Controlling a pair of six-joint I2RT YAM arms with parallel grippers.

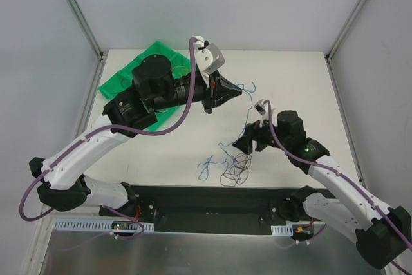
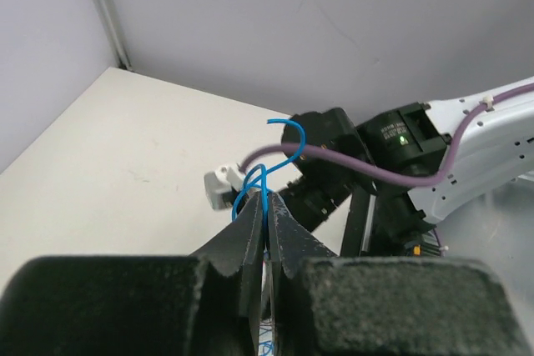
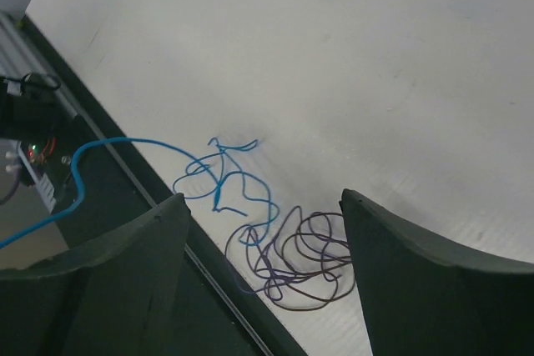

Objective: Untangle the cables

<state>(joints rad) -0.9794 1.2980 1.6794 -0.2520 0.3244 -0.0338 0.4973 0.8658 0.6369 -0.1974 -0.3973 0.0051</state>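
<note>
Near the front edge of the bench (image 1: 309, 82), about mid-width: item 1, purple cable (image 3: 296, 264), lying in a loose heap of overlapping loops.

Item 2, blue cable (image 3: 219, 193). Its lower part lies in kinks just beside the purple heap on the left-hand side. A few strands cross or touch the purple loops; the exact weave cannot be told. Its upper part rises off the surface toward the middle of the bench.

Item 3, left gripper (image 2: 266, 198), raised above mid-bench. Jaws pressed together on the blue cable, a short curl of it standing out past the tips.

Item 4, right gripper (image 3: 263, 198), poised above the heap. Jaws spread wide, nothing between them.

Item 5, green plastic item (image 1: 119, 84), far left corner, well apart from the cables.

Progress, as judged: early to middle. One blue strand is lifted and drawn partly out. The two cables remain mingled at the near edge. The purple coil needs pinning or lifting so the blue can be pulled free, then each cable laid apart.
</note>
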